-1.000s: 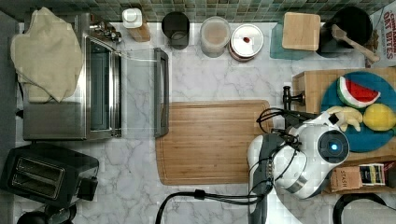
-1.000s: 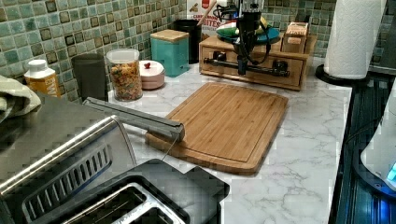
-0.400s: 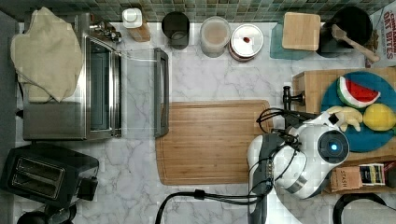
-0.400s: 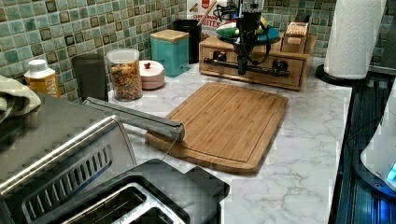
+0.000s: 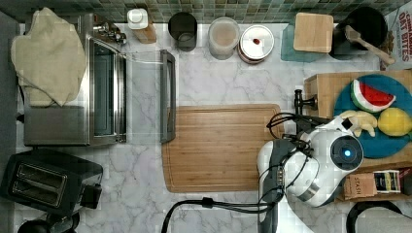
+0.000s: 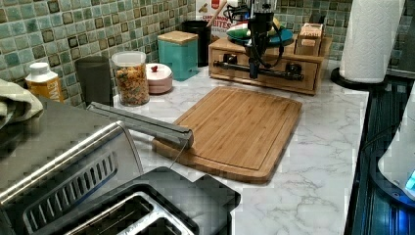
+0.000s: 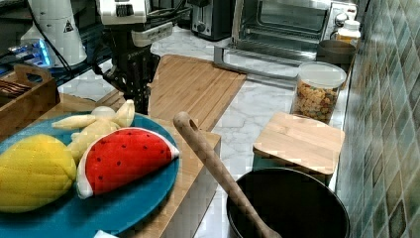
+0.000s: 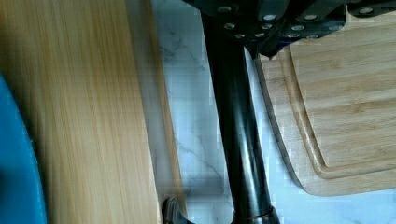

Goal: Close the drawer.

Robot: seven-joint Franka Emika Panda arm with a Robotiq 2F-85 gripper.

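Nothing has shifted since a second ago; arm parked as before. The pincer (image 6: 253, 73) sits at the dark handle bar (image 8: 238, 140) of the drawer (image 6: 264, 78), under the wooden cabinet (image 5: 330, 87) on the desk (image 6: 313, 161). Drawer front looks nearly flush, probably almost home. The pincer's closed. I'd push square on the bar, slow, clear of the cutting board (image 5: 218, 145).
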